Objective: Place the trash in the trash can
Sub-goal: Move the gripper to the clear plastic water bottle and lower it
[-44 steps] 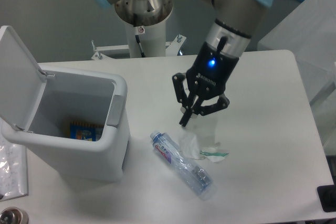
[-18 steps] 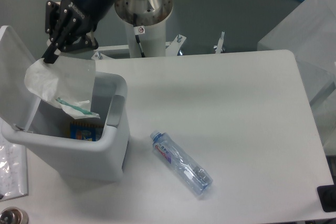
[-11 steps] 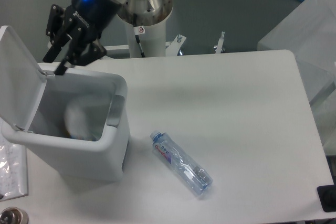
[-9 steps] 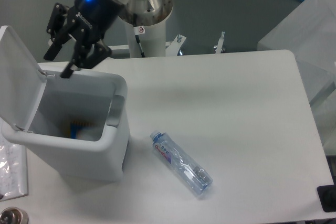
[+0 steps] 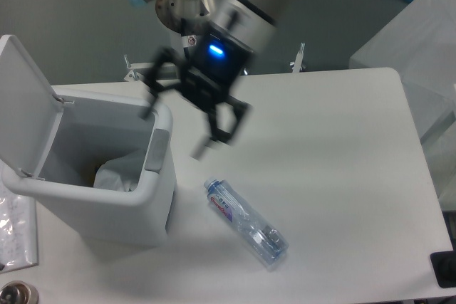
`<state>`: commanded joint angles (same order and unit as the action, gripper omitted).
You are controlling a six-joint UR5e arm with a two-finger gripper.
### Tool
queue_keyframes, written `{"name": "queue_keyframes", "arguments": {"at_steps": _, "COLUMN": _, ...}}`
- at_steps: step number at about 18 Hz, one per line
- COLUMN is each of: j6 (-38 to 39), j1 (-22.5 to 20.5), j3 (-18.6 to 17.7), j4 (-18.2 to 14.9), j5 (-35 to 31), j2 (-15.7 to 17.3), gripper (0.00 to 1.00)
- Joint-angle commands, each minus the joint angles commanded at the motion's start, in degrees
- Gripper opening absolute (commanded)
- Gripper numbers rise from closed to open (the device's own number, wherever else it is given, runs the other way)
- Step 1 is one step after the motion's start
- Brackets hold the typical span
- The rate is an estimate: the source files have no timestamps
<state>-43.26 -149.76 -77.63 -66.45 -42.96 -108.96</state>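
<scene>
Counter (image 5: 335, 140) carries the whole scene, and the biggest thing on it, the trash can (image 5: 100, 176), stands at the left with its flip lid (image 5: 21, 97) thrown back; you can see that its contents have changed in the last second; the white wad (image 5: 114, 172) that hung from the claw over the opening now lies inside, slumped against the near wall, so the first half of your job looks done.

Arm next; it has swung off the can's far rim and is sweeping right across the counter, motion-blurred, blue light glowing at the wrist; the claw (image 5: 189, 122) hangs just past the can's right edge, its fingers spread wide and empty, nothing between them.

Bottle last; the crushed clear bottle (image 5: 246, 222) lies flat on the counter in front of the can's right side, blue cap end pointing up-left toward the can, well apart from the claw and untouched; that's your remaining piece of trash.

Judging from the heading, you're on the way to that bottle; it's slick, crumpled and lying at a slant, so line the fingers across its body rather than along it, or it may squirt out; the lid is open, so the return drop looks unobstructed.
</scene>
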Motion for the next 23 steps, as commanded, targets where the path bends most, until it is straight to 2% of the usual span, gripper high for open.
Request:
{"name": "queue_keyframes", "arguments": {"at_steps": 2, "j6": 4.0, "j1": -0.4, "j3": 1.9, "j4": 0.0, "j5": -3.0, "j2": -3.3, "gripper": 1.0}}
{"name": "queue_keyframes", "arguments": {"at_steps": 9, "j6": 6.8, "j1": -0.3, "j3": 2.3, "j4": -0.7, "j5": -14.2, "j2": -10.0, "gripper": 1.0}}
{"name": "queue_keyframes", "arguments": {"at_steps": 13, "j6": 9.1, "j1": -0.1, "j3": 3.0, "j4": -0.8, "j5": -17.1, "j2": -12.3, "gripper": 1.0}}
{"name": "queue_keyframes", "arguments": {"at_steps": 23, "j6": 18.3, "j1": 3.2, "j3": 3.5, "j4": -0.9, "j5": -29.7, "j2": -17.9, "gripper": 1.0}}
